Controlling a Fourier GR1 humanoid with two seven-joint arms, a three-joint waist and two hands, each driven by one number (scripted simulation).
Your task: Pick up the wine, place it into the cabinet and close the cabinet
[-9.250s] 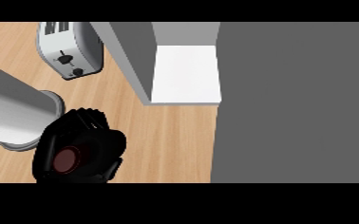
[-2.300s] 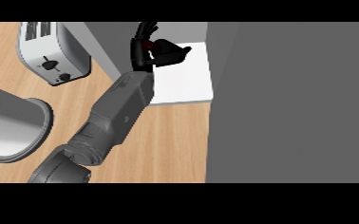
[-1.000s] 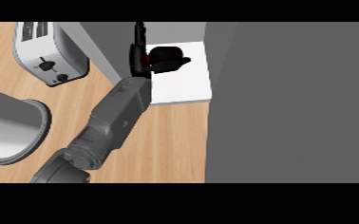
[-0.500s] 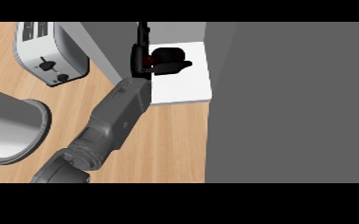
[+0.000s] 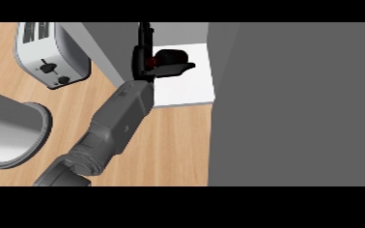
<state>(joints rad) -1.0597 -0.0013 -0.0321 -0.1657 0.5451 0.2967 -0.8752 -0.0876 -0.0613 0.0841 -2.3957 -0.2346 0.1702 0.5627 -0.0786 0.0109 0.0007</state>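
left hand (image 5: 171, 62) | fingers straightened, open beside wine (image 5: 145, 41) | bottle inside open cabinet (image 5: 191, 86), over white shelf | grip being let go | door not yet closed

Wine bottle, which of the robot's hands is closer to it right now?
Left. The left hand is right against the wine bottle, over the white cabinet shelf; the right hand is not in view.

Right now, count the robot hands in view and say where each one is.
1. The left hand is over the white cabinet shelf, open beside the wine. The right hand does not show and may lie outside the view.
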